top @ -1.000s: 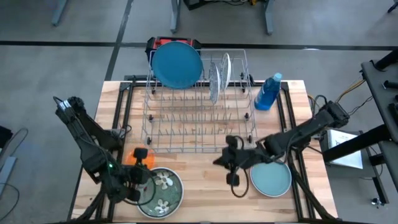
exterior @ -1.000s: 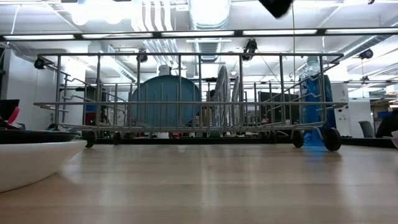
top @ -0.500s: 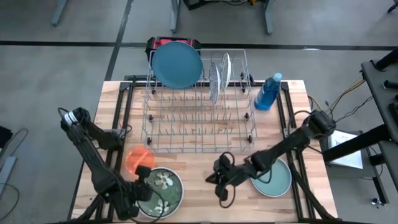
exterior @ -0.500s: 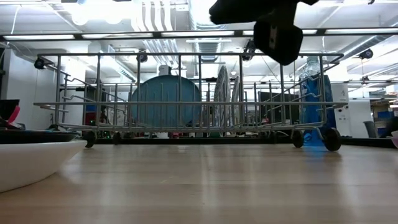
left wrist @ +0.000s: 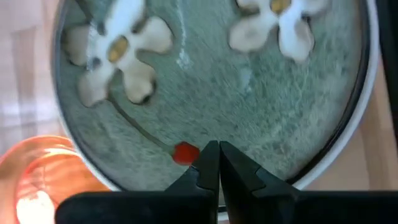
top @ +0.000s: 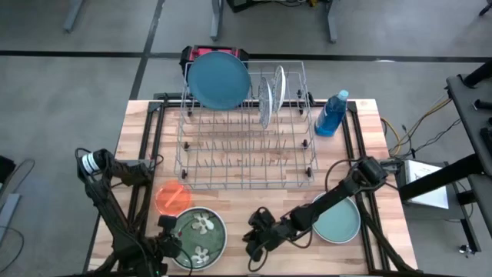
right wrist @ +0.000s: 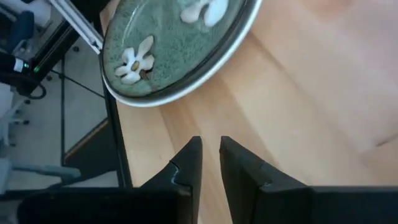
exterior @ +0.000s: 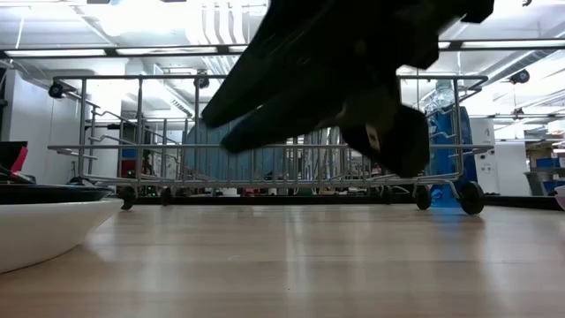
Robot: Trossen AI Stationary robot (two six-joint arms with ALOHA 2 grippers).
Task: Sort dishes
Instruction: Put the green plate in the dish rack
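At the desk's [top: 246, 211] front left, the left end effector [top: 171, 248], pressed together, hovers over the flowered plate [top: 198, 237]; just right of that plate, the right end effector [top: 254, 245] hangs slightly parted, holding nothing.

3 plates stand in the wire rack [top: 246, 131]: 1 big blue plate [top: 219, 80], 2 thin upright plates [top: 270, 94]. 3 lie flat on the table [top: 361, 131]: orange plate [top: 171, 197], flower-patterned plate [top: 201, 235], teal plate [top: 340, 221]. 1 blue bottle [top: 331, 114]. 2 arms.
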